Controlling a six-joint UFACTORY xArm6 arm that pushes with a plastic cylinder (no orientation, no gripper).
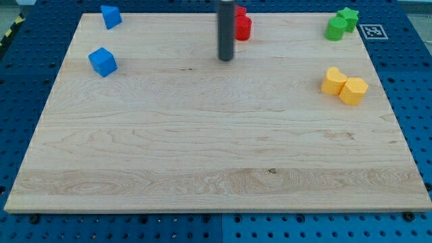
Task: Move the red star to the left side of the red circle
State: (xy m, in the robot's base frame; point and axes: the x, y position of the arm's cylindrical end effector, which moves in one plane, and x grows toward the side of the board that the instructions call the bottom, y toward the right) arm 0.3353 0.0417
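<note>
Two red blocks touch near the view's top centre. The lower one (243, 28) looks round, like the red circle. The one behind it (240, 11) is partly hidden by the rod, and I cannot make out its shape for sure; it may be the red star. My tip (225, 59) rests on the wooden board (202, 148), just below and to the left of the red pair. There is a small gap between the tip and the round red block.
A blue block (111, 16) sits at the top left, with a blue cube (102, 61) below it. A green star (348, 16) and a green cylinder (335, 28) touch at the top right. Two yellow blocks (333, 79) (354, 90) touch at the right.
</note>
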